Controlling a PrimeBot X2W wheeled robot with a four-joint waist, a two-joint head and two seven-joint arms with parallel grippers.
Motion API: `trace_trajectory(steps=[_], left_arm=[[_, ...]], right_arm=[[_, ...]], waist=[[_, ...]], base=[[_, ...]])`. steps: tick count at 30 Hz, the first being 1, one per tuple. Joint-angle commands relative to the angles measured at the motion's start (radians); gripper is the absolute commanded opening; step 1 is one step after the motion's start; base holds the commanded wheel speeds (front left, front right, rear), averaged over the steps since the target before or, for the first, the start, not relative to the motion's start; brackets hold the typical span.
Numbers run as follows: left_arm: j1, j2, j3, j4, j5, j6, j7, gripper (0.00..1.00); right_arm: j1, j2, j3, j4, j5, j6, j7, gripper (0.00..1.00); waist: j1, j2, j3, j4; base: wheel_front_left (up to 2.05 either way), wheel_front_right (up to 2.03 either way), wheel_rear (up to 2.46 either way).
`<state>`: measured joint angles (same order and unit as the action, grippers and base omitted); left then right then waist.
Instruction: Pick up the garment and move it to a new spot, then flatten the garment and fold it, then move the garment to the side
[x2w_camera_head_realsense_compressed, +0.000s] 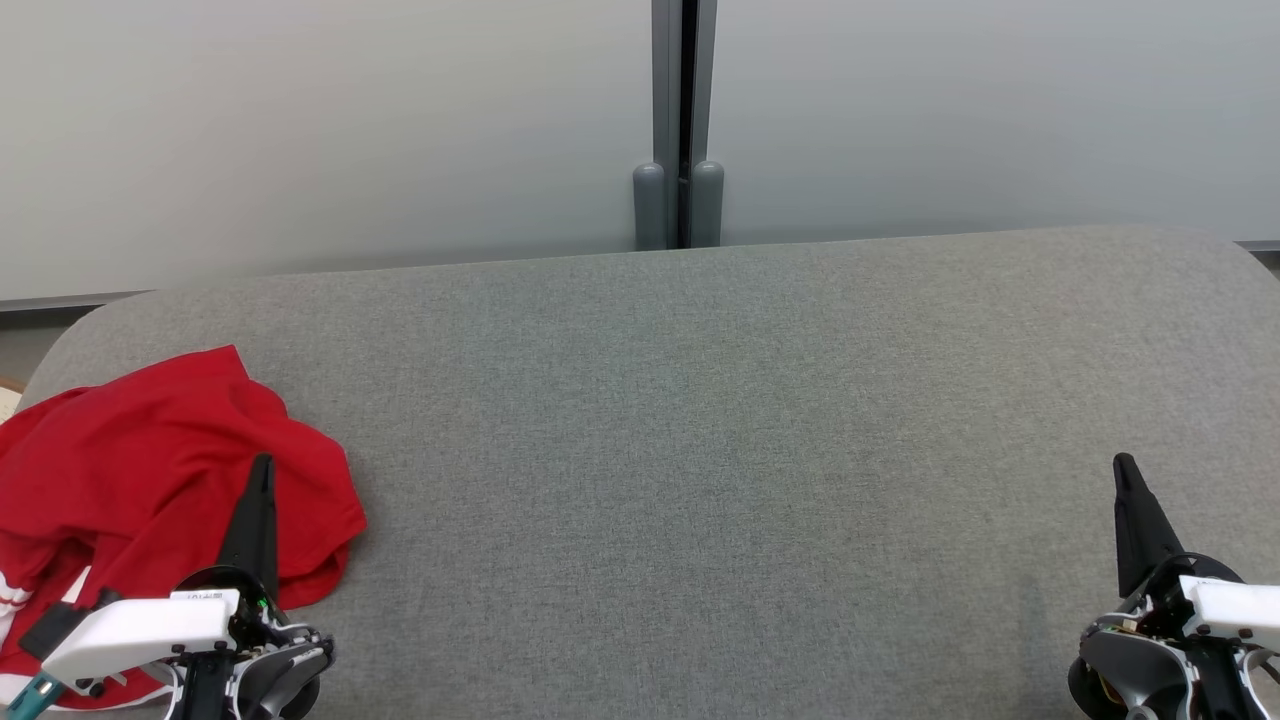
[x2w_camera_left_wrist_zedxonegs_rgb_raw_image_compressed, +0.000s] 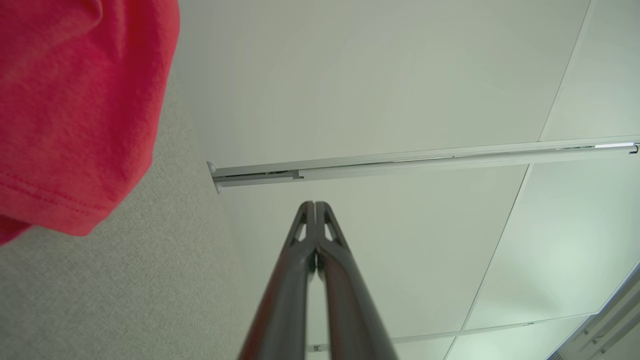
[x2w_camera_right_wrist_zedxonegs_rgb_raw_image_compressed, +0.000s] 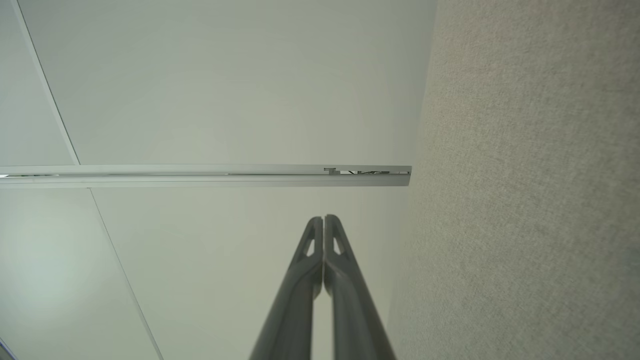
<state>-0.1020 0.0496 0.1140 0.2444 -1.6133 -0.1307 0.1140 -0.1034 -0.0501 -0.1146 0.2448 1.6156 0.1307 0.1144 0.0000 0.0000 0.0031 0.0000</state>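
A: How many garments?
B: One red knit garment (x2w_camera_head_realsense_compressed: 150, 450), crumpled, w/ white trim, lay at the desk's (x2w_camera_head_realsense_compressed: 700, 430) left end.
A: Grippers?
B: Two. Left gripper (x2w_camera_head_realsense_compressed: 262, 466) was by the garment, right gripper (x2w_camera_head_realsense_compressed: 1123, 466) well apart; both jaws were closed on nothing.
A: Desk top?
B: Grey woven fabric, rounded corners. Two pale wall panels (x2w_camera_head_realsense_compressed: 300, 130) behind, one grey post (x2w_camera_head_realsense_compressed: 684, 100) btwn them.

No writing can be read here. The nearest thing to it is a small label (x2w_camera_head_realsense_compressed: 205, 596) on the white housing (x2w_camera_head_realsense_compressed: 140, 630) behind the left gripper (x2w_camera_head_realsense_compressed: 263, 465) in the head view, but its dark marks are too small and blurred to tell letters from numbers.
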Motion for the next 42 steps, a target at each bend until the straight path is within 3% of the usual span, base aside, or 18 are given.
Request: trace_trajectory(steps=[1, 18, 19, 32, 42], left_arm=[[-0.013, 0.002, 0.002, 0.001, 0.001, -0.003, 0.002, 0.0], [-0.013, 0.002, 0.002, 0.001, 0.001, -0.003, 0.002, 0.0], [0.0, 0.0, 0.0, 0.0, 0.0, 0.0, 0.0, 1.0], [0.04, -0.008, -0.011, -0.001, 0.022, 0.001, -0.049, 1.0], [0.04, -0.006, 0.007, -0.034, 0.089, 0.001, -0.094, 1.0]], right_arm=[[-0.01, -0.001, 0.001, 0.001, -0.005, 0.0, 0.001, 0.0], [-0.01, -0.001, 0.001, 0.001, -0.005, 0.0, 0.001, 0.0], [0.0, 0.0, 0.0, 0.0, 0.0, 0.0, 0.0, 1.0], [0.036, 0.007, 0.01, -0.009, -0.047, 0.0, -0.049, 1.0], [0.033, 0.005, -0.008, -0.055, -0.204, 0.0, -0.095, 1.0]], waist=[[0.0, 0.0, 0.0, 0.0], [0.0, 0.0, 0.0, 0.0], [0.0, 0.0, 0.0, 0.0], [0.0, 0.0, 0.002, -0.001], [0.0, 0.0, 0.003, 0.001]], base=[[0.0, 0.0, 0.0], [0.0, 0.0, 0.0], [0.0, 0.0, 0.0], [0.0, 0.0, 0.0], [0.0, 0.0, 0.0]])
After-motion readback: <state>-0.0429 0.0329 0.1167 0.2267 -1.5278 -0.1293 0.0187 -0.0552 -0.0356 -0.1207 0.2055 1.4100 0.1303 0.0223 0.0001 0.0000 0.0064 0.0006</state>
